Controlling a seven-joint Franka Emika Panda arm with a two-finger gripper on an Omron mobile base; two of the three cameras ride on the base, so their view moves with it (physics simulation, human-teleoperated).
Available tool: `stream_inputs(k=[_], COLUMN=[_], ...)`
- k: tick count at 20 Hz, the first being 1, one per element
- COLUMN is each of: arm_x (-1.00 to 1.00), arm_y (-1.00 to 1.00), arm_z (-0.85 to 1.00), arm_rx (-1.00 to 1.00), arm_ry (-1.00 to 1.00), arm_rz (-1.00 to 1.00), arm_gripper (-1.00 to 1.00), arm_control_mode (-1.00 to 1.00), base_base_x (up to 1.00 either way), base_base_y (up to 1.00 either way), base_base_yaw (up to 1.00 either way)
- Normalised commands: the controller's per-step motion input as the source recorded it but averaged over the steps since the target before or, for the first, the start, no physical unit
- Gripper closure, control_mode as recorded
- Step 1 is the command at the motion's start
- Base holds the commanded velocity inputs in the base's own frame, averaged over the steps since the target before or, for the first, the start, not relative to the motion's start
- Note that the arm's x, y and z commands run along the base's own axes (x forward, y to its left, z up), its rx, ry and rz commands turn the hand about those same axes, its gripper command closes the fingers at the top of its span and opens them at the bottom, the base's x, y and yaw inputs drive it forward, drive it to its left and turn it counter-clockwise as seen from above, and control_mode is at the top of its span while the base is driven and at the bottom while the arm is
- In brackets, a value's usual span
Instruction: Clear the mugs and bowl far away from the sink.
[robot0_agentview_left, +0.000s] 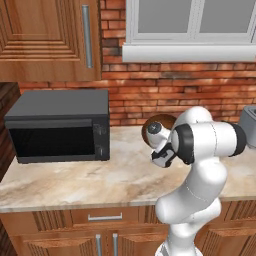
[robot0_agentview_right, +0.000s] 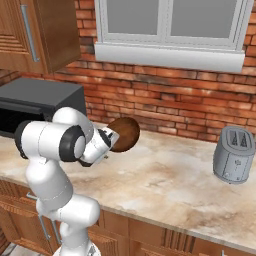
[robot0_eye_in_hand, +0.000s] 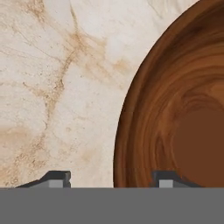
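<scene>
The brown wooden bowl sits on the marbled bench near the brick back wall, partly hidden behind the white arm in both base views; from the left it shows as a dark round shape just beyond the arm's wrist. From the camera on the hand, the bowl takes up the right side, its rim curving down the middle and its grained inside turned toward the lens, with bare bench to its left. The hand hangs right over the bowl's rim: one fingertip stands over the bare bench outside the rim and the other over the inside of the bowl, so the rim runs between them. The fingers are spread apart with a clear gap to either side of the rim, pinching nothing that can be seen; whether a tip brushes the wood cannot be told. In the base views the hand is tucked low beside the bowl, fingers hidden by the wrist. A black microwave stands on the bench to the left, well apart from the bowl, under a wooden wall cabinet. A grey toaster stands far off to the right, and a white-framed window sits above the brick.
</scene>
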Motion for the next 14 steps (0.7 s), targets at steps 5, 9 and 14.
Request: stream_inputs(k=[5,9,14], arm_x=[0.0,0.0,-0.03], arm_y=[0.0,0.0,0.0], arm_z=[0.18,0.72,1.0], arm_rx=[-0.07,-0.01,0.0], arm_ry=[0.0,0.0,0.0], arm_rz=[0.0,0.0,0.0], arm_gripper=[-1.0,-1.0,-1.0], arm_control_mode=[-1.0,-1.0,-1.0], base_base_x=[0.0,0.0,0.0], base_base_y=[0.0,0.0,0.0], base_base_yaw=[0.0,0.0,0.0])
